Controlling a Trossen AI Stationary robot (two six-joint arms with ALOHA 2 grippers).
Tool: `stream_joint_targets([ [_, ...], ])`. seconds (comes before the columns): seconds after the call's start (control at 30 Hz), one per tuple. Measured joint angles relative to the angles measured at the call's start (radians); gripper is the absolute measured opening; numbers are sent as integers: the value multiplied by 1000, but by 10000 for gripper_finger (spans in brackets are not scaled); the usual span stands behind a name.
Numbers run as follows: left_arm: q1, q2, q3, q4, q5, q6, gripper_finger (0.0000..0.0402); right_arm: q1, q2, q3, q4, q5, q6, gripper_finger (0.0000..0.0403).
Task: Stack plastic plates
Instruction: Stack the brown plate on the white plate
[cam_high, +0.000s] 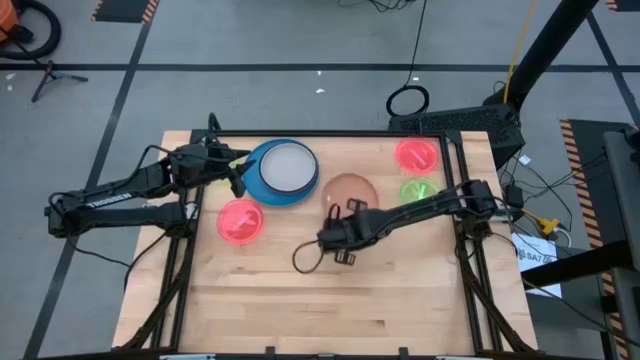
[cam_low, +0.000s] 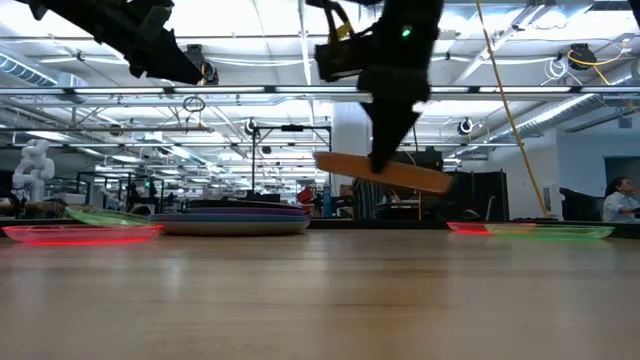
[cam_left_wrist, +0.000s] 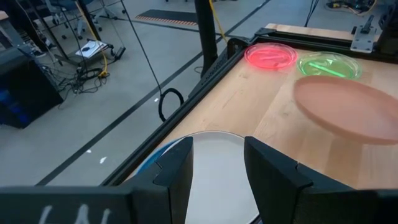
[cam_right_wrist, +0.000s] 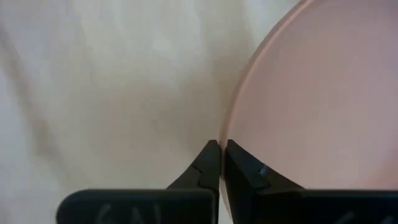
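A stack of plates (cam_high: 283, 172) stands at the far left of the table, with a blue plate under a grey top plate (cam_left_wrist: 214, 165). My left gripper (cam_high: 238, 172) hovers open over the stack's left rim and touches nothing. My right gripper (cam_high: 335, 212) is shut on a tan plate (cam_high: 352, 189), held in the air mid-table (cam_low: 385, 172). A pink plate (cam_high: 240, 222) lies flat near the stack. Another pink plate (cam_high: 417, 153) and a green plate (cam_high: 420, 190) lie flat at the far right. My right gripper pinches the tan plate's rim (cam_right_wrist: 231, 134) between its two fingertips, at the plate's near-left edge. The fingers come from above, slanting in from the table's right. The plate is lifted clear of the table and tilted (cam_low: 440, 183).
The near half of the wooden table (cam_high: 330, 300) holds nothing. A dark frame rail (cam_high: 330, 134) runs along the far edge. A loop of cable (cam_high: 305, 258) hangs by the right arm.
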Motion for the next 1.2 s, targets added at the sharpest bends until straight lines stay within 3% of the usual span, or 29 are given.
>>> stream_joint_targets([
  [0.2, 0, 0, 0, 2, 0, -6, 149, -103, 6, 0, 176, 39, -322, 2],
  [0.43, 0, 0, 0, 3, 0, -4, 149, -211, 14, 0, 409, -8, -624, 1],
  [0.57, 0, 0, 0, 3, 0, -2, 149, -258, 29, 1, 498, -70, -687, 1],
  [1.0, 1, 0, 0, 19, 0, 6, 149, -331, 71, 0, 631, -123, -890, 7],
  [1.2, 1, 0, 0, 22, 0, 9, 149, -335, 125, 0, 703, -99, -937, 27],
])
